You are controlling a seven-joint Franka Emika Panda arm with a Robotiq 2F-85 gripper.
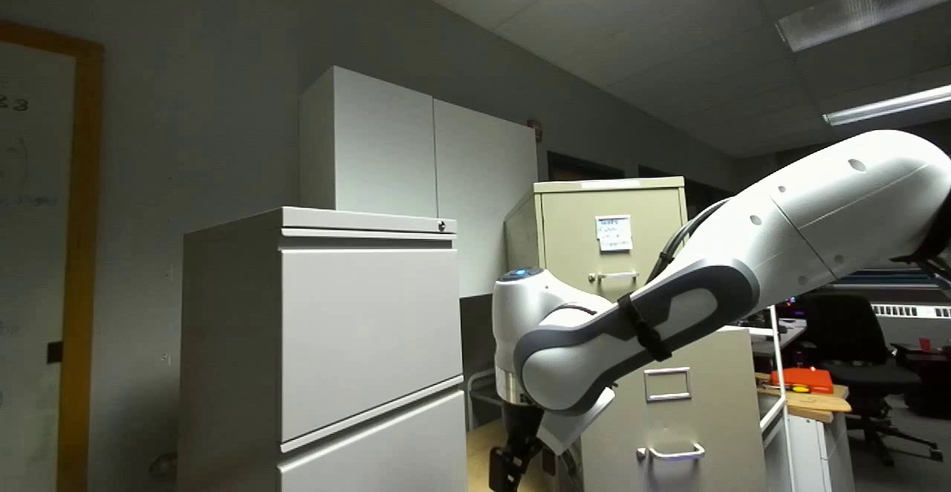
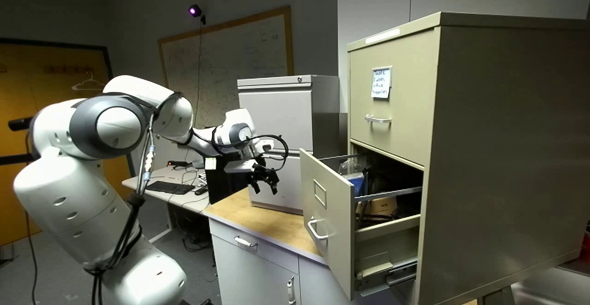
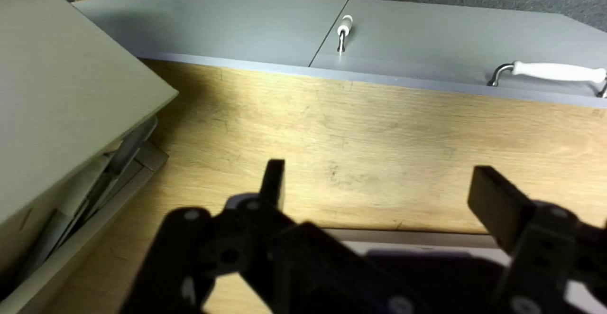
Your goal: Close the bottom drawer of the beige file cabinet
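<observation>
The beige file cabinet point(image 2: 502, 143) stands at the right in an exterior view and also shows in an exterior view point(image 1: 568, 224) behind my arm. Its bottom drawer point(image 2: 334, 203) is pulled far out, its front with a silver pull facing my arm's side; the drawer front also shows in an exterior view point(image 1: 713, 403). The drawer point(image 3: 61, 81) shows at the left edge of the wrist view. My gripper point(image 2: 265, 188) points down above the wooden counter, beside the drawer front and apart from it. In the wrist view the gripper point(image 3: 377, 171) has its fingers spread wide with nothing between them.
A pale grey cabinet point(image 2: 276, 116) stands on the wooden counter point(image 2: 258, 217) behind my gripper. White cupboards point(image 1: 386, 150) hang on the wall. Below the counter are grey doors with white handles point(image 3: 559, 71). The open drawer holds a blue item and other loose objects.
</observation>
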